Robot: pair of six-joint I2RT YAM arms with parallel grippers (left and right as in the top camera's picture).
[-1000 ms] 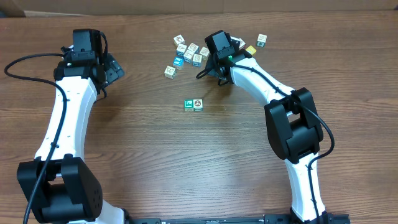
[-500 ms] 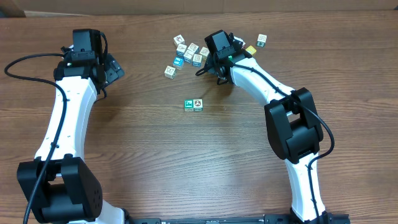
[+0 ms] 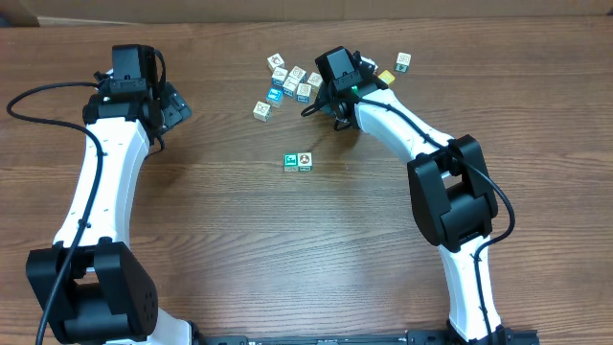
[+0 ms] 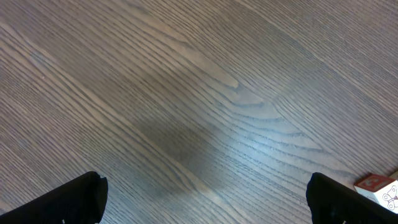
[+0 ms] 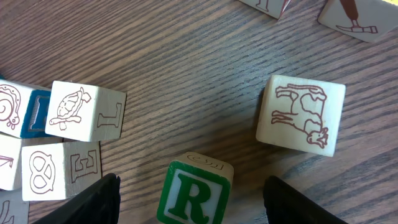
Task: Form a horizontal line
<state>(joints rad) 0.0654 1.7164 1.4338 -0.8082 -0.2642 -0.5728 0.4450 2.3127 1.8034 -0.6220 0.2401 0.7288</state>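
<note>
Cubes of the horizontal line (image 3: 298,161), a green one touching a white one with a round picture, sit in the middle of the brown wood-grain table (image 3: 220,220). Farther back, loose cubes (image 3: 287,81) crowd the right gripper (image 5: 189,190). Its jaws stand half open astride a green "R" cube (image 5: 194,194), with a gap on either side. The left gripper (image 4: 205,202) gapes wide over the wood, holding nothing.
</note>
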